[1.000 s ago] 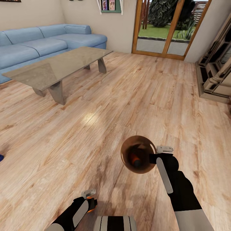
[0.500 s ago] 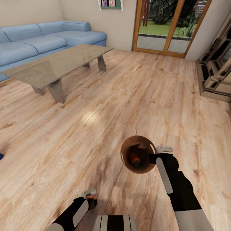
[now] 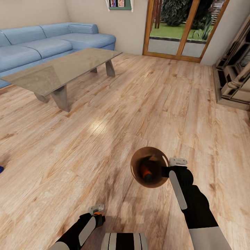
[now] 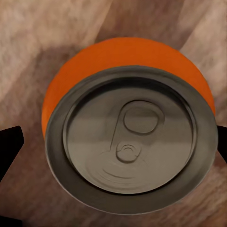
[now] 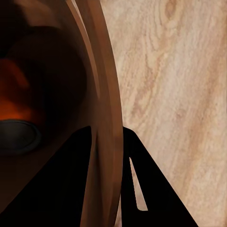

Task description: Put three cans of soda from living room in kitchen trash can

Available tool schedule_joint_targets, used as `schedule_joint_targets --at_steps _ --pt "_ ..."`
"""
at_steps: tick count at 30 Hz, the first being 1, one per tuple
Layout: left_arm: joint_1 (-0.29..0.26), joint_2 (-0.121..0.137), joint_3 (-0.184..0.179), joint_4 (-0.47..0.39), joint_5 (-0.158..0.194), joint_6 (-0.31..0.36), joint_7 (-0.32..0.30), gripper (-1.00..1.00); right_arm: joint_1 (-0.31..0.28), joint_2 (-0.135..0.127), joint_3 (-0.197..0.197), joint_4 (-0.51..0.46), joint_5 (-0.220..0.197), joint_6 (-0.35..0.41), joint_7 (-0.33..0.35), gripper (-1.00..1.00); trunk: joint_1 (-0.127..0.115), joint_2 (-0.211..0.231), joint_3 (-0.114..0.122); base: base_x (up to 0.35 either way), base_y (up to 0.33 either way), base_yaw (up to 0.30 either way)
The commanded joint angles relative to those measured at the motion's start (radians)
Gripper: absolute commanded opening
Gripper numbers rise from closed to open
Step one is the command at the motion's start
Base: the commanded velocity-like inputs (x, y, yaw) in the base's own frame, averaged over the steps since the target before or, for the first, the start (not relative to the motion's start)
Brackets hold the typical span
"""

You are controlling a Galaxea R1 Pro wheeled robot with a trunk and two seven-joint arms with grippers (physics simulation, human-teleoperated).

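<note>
The whole view was tipped down a little a moment ago, & since half a sec. nothing more has shifted, so the robot seems to be stopped in the wood-floored living room (image 3: 146,104). The long blue corner sofa (image 3: 52,45) & the glass coffee table w/ grey legs (image 3: 62,71) are seen well apart from the arms. Near the robot, the small round glossy brown bin (image 3: 139,158) is held up over the floor by its rim; the right gripper (image 3: 166,166) is closed on that rim, one finger inside & one outside. An orange soda can w/ a dark end (image 3: 146,171) is seen lying inside the bin. A second orange can w/ a grey pull-tab top (image 4: 130,127) is pinched in the left gripper (image 3: 98,210), low by the robot's body. So 1 can is prob. done, 1 is in hand, and the third is not seen here. It is guessed that the held can goes into the bin next.
</note>
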Motion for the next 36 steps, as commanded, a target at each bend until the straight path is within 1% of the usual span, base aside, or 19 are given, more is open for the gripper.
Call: schedule_joint_targets --at_steps 1,36 --pt "0.000 0.000 0.000 0.000 0.000 0.000 -0.001 1.00 -0.001 0.000 0.000 0.000 -0.005 0.000 0.005 -1.00 0.000 0.000 0.000 0.000 0.000 0.000" --pt "-0.003 0.000 0.000 0.000 0.001 -0.001 -0.003 1.00 0.000 0.001 0.002 0.000 -0.005 0.000 0.005 -1.00 0.000 0.000 0.000 0.000 0.000 0.000"
